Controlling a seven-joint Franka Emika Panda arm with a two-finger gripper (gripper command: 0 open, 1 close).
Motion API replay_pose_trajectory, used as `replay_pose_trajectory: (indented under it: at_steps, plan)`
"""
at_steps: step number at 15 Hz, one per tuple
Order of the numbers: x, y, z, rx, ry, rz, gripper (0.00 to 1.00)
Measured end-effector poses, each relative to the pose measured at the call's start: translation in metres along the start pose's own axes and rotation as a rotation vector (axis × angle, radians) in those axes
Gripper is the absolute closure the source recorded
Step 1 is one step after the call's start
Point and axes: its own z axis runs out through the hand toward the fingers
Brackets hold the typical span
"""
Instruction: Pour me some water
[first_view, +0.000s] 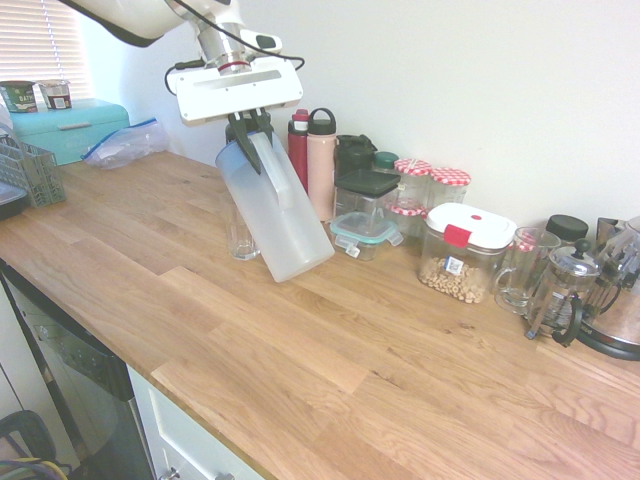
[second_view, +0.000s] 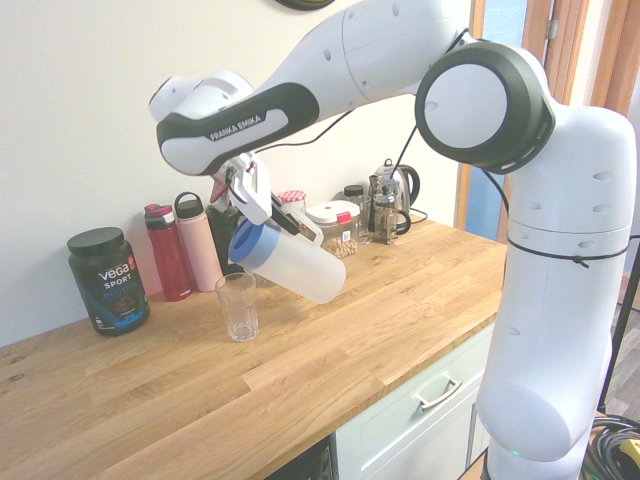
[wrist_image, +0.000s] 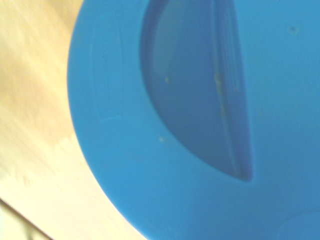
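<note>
Hanging tilted from the gripper (second_view: 262, 208), which is pinched shut on the loop handle near its top, the pitcher (second_view: 295, 262) is clear of the tabletop (second_view: 300, 370) with its blue lid (second_view: 246, 246) as the upper end. Its long axis slopes down away from the drinking glass (second_view: 237, 305); the lid end sits just above and a little to one side of the glass rim, not touching it, while the base points down and out toward the front of the counter. That lid-over-rim alignment is what the pour depends on, and I judge the spout needs to come more squarely over the glass mouth. The pitcher is tall, frosted and translucent (the water level inside is hard to read through the plastic). In the wrist view the lid (wrist_image: 190, 125) fills the picture, with a darker crescent-shaped recess. No stream is visible, and the glass looks empty.
</note>
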Motion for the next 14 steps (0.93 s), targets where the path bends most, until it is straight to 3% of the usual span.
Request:
replay_pose_trajectory:
  at_steps: [5,8,14]
  plan:
    - [-0.026,0.09,-0.008,0.21,0.111,0.213,1.0]
    - [-0.024,0.126,0.011,0.327,0.104,0.348,1.0]
    - [-0.075,0.186,0.055,0.52,0.119,0.629,1.0]
